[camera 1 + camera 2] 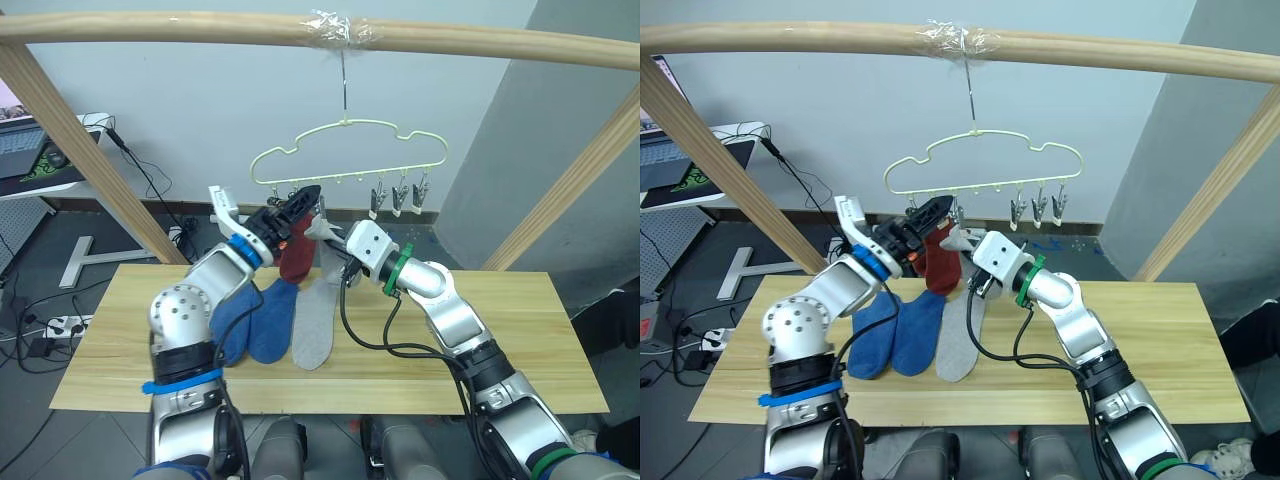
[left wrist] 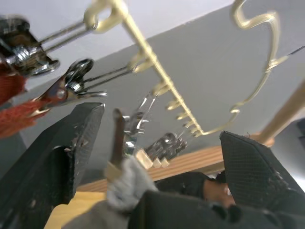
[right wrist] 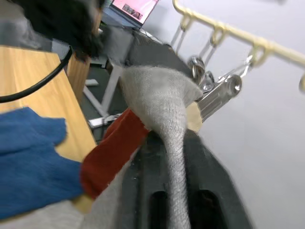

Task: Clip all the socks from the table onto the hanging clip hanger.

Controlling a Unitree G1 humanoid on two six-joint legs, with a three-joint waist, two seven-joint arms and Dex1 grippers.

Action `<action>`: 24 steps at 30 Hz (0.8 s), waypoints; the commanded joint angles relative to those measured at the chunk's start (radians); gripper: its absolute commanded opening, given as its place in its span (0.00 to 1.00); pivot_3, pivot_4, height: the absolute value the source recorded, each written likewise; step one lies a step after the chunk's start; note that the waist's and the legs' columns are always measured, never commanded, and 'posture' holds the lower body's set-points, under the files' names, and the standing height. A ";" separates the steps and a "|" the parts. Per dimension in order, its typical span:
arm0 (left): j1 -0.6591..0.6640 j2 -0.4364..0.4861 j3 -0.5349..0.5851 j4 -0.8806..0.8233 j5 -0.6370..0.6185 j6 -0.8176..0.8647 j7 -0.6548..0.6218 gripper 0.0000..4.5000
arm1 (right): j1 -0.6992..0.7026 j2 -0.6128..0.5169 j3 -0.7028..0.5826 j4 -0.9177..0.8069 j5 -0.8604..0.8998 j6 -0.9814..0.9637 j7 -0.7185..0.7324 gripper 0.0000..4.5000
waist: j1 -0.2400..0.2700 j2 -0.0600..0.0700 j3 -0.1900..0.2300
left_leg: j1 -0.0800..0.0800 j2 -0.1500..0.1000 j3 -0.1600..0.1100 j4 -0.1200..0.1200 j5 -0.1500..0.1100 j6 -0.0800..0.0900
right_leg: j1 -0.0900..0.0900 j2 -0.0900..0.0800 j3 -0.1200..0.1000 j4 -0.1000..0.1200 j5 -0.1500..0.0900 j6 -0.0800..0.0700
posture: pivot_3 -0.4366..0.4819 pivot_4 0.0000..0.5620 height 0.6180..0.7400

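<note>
A rust red sock (image 1: 294, 252) already hangs from the clip hanger (image 1: 350, 152). The right gripper (image 3: 167, 125) — clamped on a grey sock (image 1: 314, 318) — lifts its cuff to a clip (image 3: 217, 98); the left gripper (image 2: 157, 148) is apart beside it. Two blue socks (image 1: 250, 318) remain on the tabletop (image 1: 540, 340).

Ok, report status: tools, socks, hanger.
Left tool open at the clips. Right tool shut on grey sock, lifted to clip hanger. Rust red sock hangs clipped. Two blue socks on table.
</note>
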 commanded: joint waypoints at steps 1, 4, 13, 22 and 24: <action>0.042 0.059 0.001 -0.088 -0.040 0.038 -0.016 1.00 | 0.001 0.006 -0.032 -0.031 0.033 0.024 0.001 0.40 | 0.001 0.000 0.000 | 0.000 0.000 0.000 0.000 0.000 0.000 | 0.000 0.000 0.000 0.000 0.000 0.000 | 0.51 0.33 1.00; 0.061 0.084 -0.006 -0.106 -0.045 0.040 -0.013 1.00 | 0.004 0.002 -0.035 -0.038 0.039 0.036 0.006 0.63 | 0.004 0.000 0.000 | 0.000 -0.001 -0.001 0.000 0.000 0.000 | 0.000 0.000 0.000 0.000 0.000 0.000 | 0.51 0.33 1.00; 0.124 0.183 -0.025 -0.211 -0.045 0.039 -0.056 1.00 | 0.124 0.073 -0.196 -0.265 0.213 0.385 -0.109 0.99 | 0.010 0.000 0.000 | -0.001 0.000 -0.003 -0.001 0.000 0.000 | 0.000 -0.001 -0.001 -0.001 0.000 0.000 | 0.54 0.33 1.00; 0.132 0.276 -0.090 -0.281 0.034 -0.046 -0.183 1.00 | 0.096 0.104 -0.292 -0.399 0.255 0.509 -0.246 0.69 | 0.008 0.001 0.000 | 0.000 0.000 0.000 -0.001 0.000 0.001 | -0.001 0.000 0.000 -0.001 -0.003 0.004 | 0.54 0.34 1.00; 0.122 0.275 -0.091 -0.264 0.048 -0.061 -0.185 1.00 | 0.086 0.104 -0.281 -0.394 0.243 0.500 -0.258 0.54 | 0.008 0.001 0.001 | -0.001 0.000 0.001 -0.001 0.000 0.001 | -0.001 0.000 0.000 -0.001 -0.003 0.004 | 0.54 0.34 1.00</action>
